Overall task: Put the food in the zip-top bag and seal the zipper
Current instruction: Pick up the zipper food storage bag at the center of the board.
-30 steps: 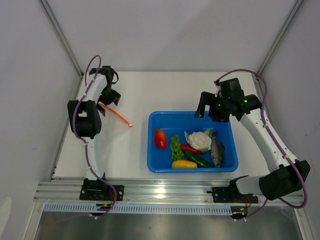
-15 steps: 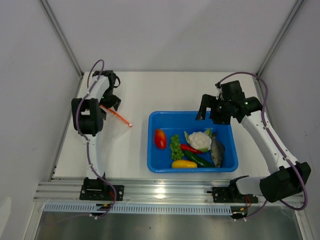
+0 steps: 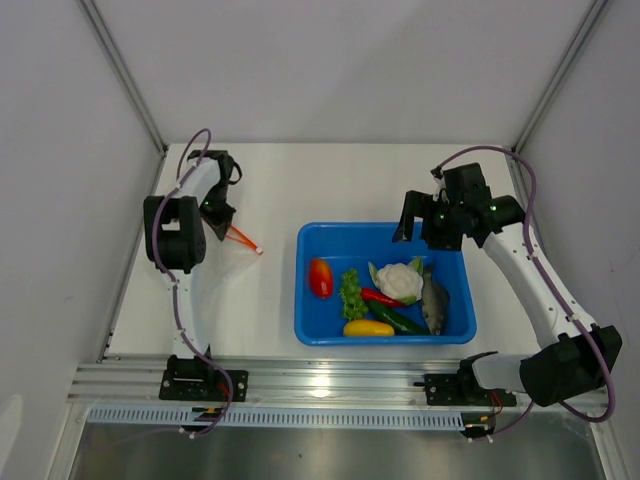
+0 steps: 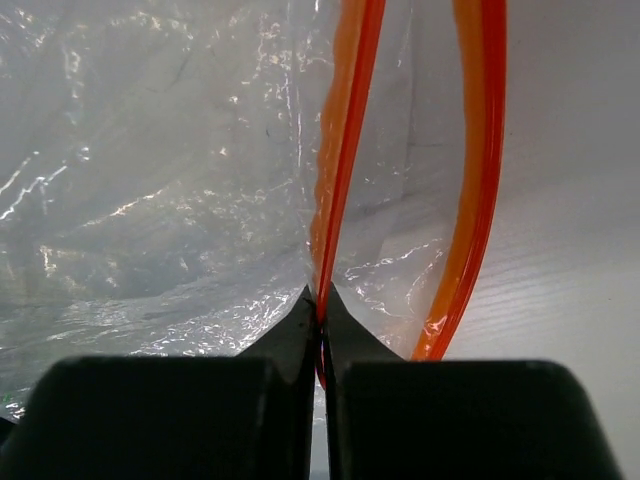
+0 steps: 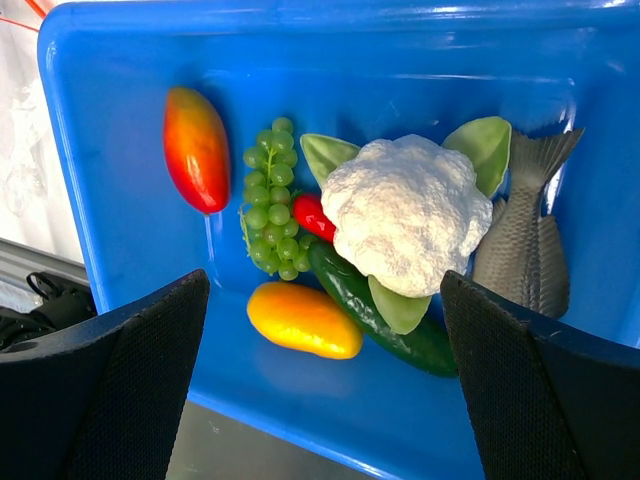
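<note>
A: Left gripper (image 4: 320,330) status?
B: Jaws together, clamped on one lip of the zipper (image 4: 345,150) (thin orange-red strip, glossy). The second lip bows away toward the right of the wrist frame, so the mouth gapes. Two lips, one pinched.
A: Bag?
B: One zip-top bag (image 4: 150,180): clear film, crinkly, lots of glare. In the top view it sits left of centre in the frame on the white table (image 3: 330,180), left of the tray (image 3: 318,318) and apart from it.
A: Right gripper (image 5: 322,290)?
B: Fingers spread wide, holding nothing, hanging over the tray. Pads (image 5: 130,380) are black with a fine mesh texture.
A: Contents?
B: One blue plastic tray, rectangular, rounded corners, shiny. It holds seven foods, one of each:
- tomato (image 5: 196,148): elongated, smooth, red fading to orange
- grapes (image 5: 270,220): green beaded bunch
- chili (image 5: 315,215): red, mostly under the cauliflower
- squash (image 5: 303,320): yellow-orange oval
- cucumber (image 5: 380,315): dark green, glossy
- cauliflower (image 5: 405,210): white, bumpy, pale green leaves
- fish (image 5: 525,240): grey, scaled
A: Layout?
B: In the wrist frame the tomato is at left, with the grapes beside it. The cauliflower is at centre, the fish at right, the squash low.
</note>
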`<move>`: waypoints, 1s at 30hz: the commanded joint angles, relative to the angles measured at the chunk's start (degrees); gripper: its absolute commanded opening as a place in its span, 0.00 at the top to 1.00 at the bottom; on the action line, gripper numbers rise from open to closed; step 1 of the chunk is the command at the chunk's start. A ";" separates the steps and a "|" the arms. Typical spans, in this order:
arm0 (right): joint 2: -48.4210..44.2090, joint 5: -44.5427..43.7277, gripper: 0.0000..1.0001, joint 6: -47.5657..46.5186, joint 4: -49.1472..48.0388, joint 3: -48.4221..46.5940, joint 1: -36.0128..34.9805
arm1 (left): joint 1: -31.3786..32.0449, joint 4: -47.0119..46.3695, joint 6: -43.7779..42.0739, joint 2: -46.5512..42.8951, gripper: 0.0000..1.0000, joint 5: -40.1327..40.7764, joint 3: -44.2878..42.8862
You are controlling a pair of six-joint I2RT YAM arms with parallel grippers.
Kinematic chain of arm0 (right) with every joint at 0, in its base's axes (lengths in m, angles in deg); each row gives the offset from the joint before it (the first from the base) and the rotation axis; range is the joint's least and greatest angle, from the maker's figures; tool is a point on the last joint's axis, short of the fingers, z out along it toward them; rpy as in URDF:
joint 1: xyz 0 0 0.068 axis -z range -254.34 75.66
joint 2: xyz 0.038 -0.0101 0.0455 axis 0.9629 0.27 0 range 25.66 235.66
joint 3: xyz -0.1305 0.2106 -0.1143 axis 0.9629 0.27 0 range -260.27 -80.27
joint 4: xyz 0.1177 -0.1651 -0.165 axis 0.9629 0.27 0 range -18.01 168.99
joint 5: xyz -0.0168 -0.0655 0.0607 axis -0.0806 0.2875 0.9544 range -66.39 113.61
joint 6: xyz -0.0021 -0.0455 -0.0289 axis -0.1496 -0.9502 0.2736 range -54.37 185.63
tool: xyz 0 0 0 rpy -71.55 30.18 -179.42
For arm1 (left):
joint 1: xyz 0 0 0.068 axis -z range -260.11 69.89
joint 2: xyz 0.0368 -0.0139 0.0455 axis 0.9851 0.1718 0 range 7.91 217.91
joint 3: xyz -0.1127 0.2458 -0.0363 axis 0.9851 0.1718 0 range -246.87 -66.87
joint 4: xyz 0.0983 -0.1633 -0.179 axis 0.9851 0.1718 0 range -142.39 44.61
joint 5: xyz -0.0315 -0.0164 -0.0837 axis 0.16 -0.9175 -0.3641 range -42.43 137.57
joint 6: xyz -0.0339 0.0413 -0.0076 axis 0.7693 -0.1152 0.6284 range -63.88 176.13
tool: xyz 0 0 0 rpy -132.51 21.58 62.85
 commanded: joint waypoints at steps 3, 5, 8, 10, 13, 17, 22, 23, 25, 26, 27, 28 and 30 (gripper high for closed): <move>-0.83 0.80 0.01 -1.55 -1.37 -0.30 0.38 | 0.08 -0.50 -0.89 -7.56 0.99 -0.41 1.11; -0.91 0.72 0.01 -1.64 -1.46 -0.39 0.47 | 0.43 -1.11 -2.21 -8.96 0.99 -1.38 1.72; -0.82 -1.39 0.01 -0.85 -1.20 -0.74 0.47 | 1.31 -3.21 -4.14 -12.74 0.99 -3.74 4.00; -0.74 -2.27 0.01 0.11 -0.93 -1.35 0.47 | 2.28 -6.02 -6.24 -16.43 0.99 -5.86 7.06; -0.30 -2.54 0.01 0.21 -0.49 -1.62 0.29 | 4.47 -7.87 -8.36 -20.99 0.99 -9.11 10.93; -0.12 -1.22 0.01 0.30 -1.81 -1.09 -0.32 | 7.55 -11.38 -10.56 -26.36 0.99 -13.77 17.61; 1.19 -0.43 0.01 0.30 -1.81 -0.74 -1.02 | 9.66 -13.07 -10.65 -34.52 0.99 -18.43 24.83; 1.28 -0.17 0.01 0.21 -1.64 -0.65 -1.20 | 9.66 -13.15 -10.74 -35.76 1.00 -18.43 26.58; 1.81 0.18 0.01 0.30 -1.63 -0.22 -1.81 | 9.67 -13.77 -11.52 -38.31 1.00 -20.54 29.57; 1.90 0.71 0.01 0.30 -1.81 0.31 -2.08 | 9.75 -13.94 -11.79 -40.67 1.00 -21.15 30.11; 2.07 0.71 0.01 0.47 -1.81 0.49 -2.60 | 9.84 -13.94 -12.49 -41.92 0.99 -22.20 31.33; 2.34 0.71 0.01 0.47 -1.90 0.75 -3.04 | 9.84 -13.68 -12.67 -43.06 0.99 -22.56 32.30; 2.69 0.02 0.01 0.56 -1.55 1.02 -3.92 | 10.19 -13.68 -13.54 -46.58 0.99 -23.88 34.93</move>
